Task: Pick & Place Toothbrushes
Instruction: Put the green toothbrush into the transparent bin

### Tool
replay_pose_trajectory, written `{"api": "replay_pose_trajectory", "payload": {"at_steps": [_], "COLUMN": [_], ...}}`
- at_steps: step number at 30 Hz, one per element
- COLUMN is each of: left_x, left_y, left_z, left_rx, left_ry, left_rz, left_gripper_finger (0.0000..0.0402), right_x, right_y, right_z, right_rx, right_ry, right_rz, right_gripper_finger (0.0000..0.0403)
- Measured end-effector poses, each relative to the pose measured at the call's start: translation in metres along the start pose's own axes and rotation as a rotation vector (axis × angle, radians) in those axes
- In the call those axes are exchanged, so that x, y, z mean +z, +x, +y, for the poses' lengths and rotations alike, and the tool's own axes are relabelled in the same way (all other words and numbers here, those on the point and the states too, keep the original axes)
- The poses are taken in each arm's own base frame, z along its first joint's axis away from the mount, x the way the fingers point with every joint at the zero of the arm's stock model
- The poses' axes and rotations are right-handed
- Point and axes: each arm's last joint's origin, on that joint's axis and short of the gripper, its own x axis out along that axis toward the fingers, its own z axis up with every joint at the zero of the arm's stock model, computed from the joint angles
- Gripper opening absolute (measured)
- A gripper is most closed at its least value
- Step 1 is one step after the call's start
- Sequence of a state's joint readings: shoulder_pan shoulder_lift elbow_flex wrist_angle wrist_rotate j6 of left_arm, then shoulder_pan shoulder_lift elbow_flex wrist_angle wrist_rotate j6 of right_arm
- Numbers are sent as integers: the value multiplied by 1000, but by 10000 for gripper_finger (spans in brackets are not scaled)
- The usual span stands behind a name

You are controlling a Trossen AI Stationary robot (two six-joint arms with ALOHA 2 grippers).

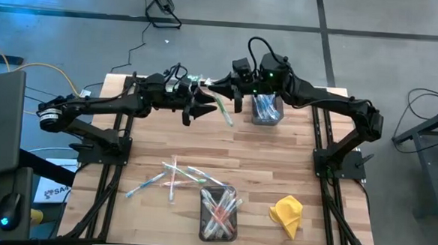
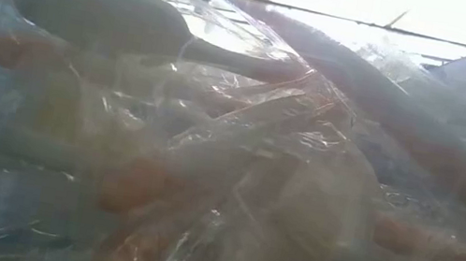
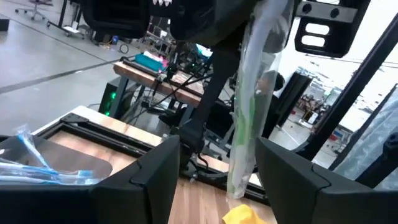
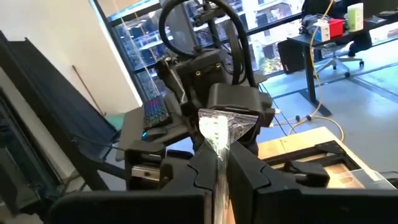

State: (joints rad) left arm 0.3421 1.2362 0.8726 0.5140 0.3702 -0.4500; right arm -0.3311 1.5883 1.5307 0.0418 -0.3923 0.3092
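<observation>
While the left hand (image 1: pixel 193 110) hovers spread over the bench's (image 1: pixel 269 163) far side, a wrapped toothbrush (image 1: pixel 223 108) hangs just beside it, pinched by the right hand (image 1: pixel 234 95). More toothbrushes (image 1: pixel 172 178) lie loose nearer the front, others fill two bins (image 1: pixel 219 212).

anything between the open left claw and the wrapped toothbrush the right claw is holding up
Nothing visible. The right claw is shut on a wrapped toothbrush above the far part of the table. The left claw is open beside it; in the left wrist view the toothbrush hangs between its fingers, with only air around it.
</observation>
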Motion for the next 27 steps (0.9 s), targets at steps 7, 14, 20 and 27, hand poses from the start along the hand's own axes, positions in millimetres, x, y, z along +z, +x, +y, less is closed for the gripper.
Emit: {"api": "replay_pose_trajectory", "payload": {"at_steps": [7,14,20,27], "left_x": [-5,-9,-8,-8], "left_y": [10,13,13,13], "left_z": [-4,1,1,1], "left_rx": [-55,-3,4,2], "left_ry": [16,-6,-11,-17], "left_rz": [-34,-41,-45,-43], "left_gripper_finger": [205,205,205,205], "right_x": [-1,-2,-4,-9], "right_y": [1,3,6,11], "right_z": [0,4,10,13], "right_rx": [-22,-20,-66,-128], "right_ry": [2,1,-25,-24], "right_rz": [-4,-3,-16,-25], "right_gripper_finger": [10,10,10,10]}}
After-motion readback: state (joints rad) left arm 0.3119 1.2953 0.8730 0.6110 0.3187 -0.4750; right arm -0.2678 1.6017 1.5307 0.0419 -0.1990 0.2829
